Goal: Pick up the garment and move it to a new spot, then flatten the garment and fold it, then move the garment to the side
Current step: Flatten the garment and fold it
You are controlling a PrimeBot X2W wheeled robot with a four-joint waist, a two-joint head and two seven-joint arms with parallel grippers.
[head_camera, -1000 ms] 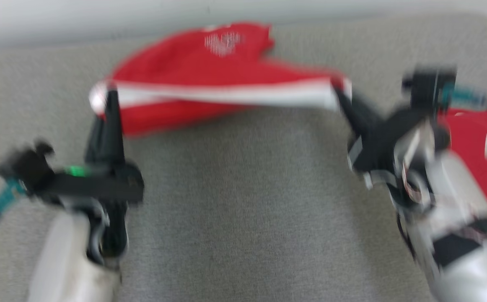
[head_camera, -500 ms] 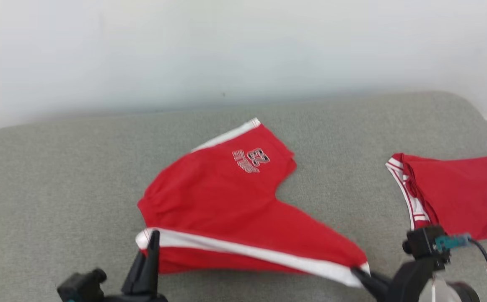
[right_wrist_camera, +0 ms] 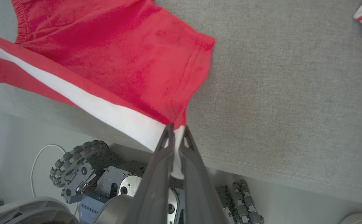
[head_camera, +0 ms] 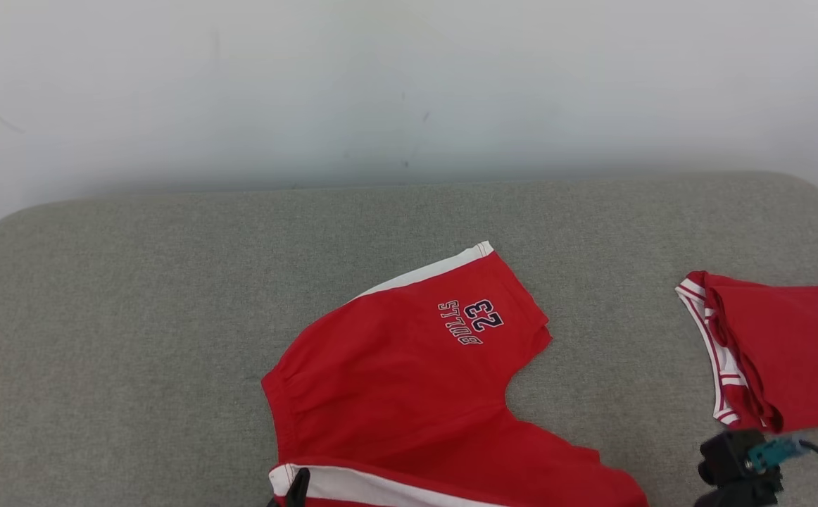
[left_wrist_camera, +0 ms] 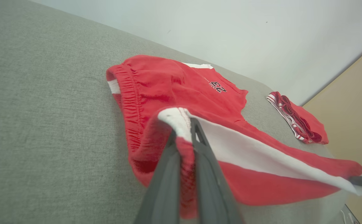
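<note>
Red shorts [head_camera: 409,380] lower centre on grey cushion [head_camera: 134,296], left gripper [left_wrist_camera: 184,129] clamped on their white-striped waistband corner, right gripper [right_wrist_camera: 176,129] clamped on the stripe's hem end, second red garment [head_camera: 782,352] far right.

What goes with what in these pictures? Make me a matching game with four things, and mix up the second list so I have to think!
Things:
1. shorts
2. folded cloth
3. cushion
4. wall

Clues:
A. grey, lying under both red things
B. pale, standing behind everything
C. red with striped trim, off by itself at the right
D. red with a white stripe and the number 23

Pairs: 1-D, 2-C, 3-A, 4-B
</note>
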